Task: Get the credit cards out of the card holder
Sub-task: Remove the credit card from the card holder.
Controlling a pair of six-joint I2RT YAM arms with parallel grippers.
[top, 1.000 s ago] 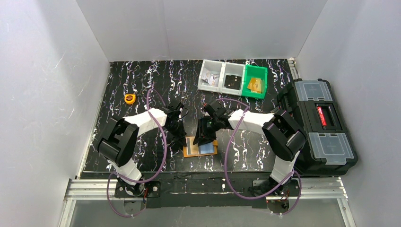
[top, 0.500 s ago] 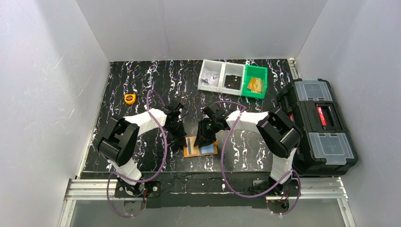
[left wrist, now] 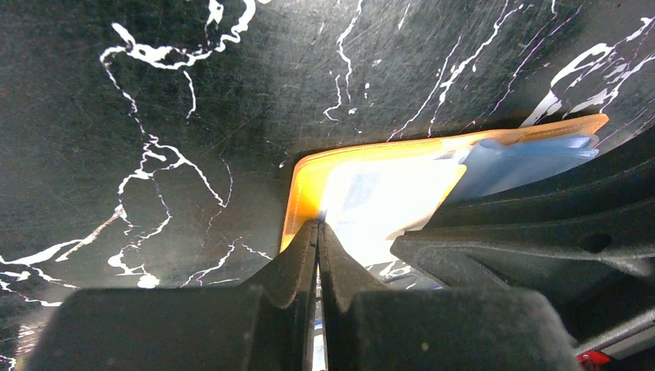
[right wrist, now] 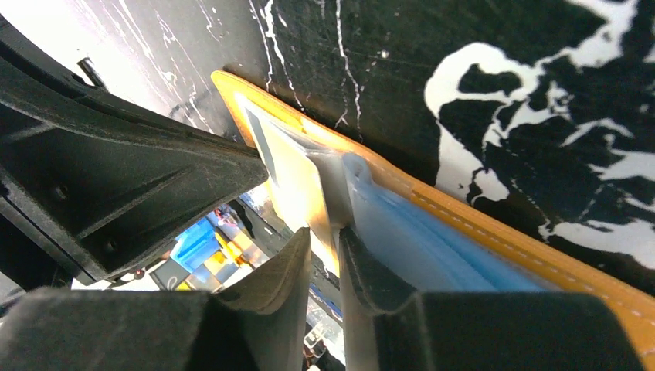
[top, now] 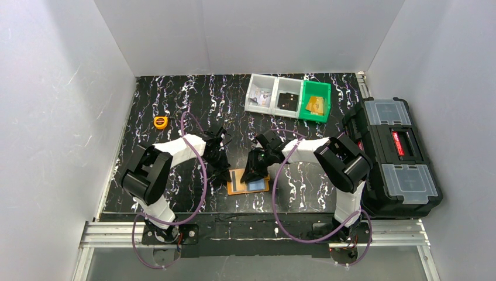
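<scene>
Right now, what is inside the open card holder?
The card holder lies open; a pale blue card shows in its right half behind clear plastic, a dark strip in the left. The right gripper covers the middle, so any further cards cannot be seen.

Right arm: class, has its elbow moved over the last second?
Yes. The right arm's elbow swung left, away from the black toolbox.

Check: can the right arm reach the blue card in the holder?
Probably yes. The holder lies open, and the right gripper is down at the edge of the blue card, jaws narrow around a pale layer, card or pocket I cannot tell. The left gripper, shut, sits at the other half.
</scene>
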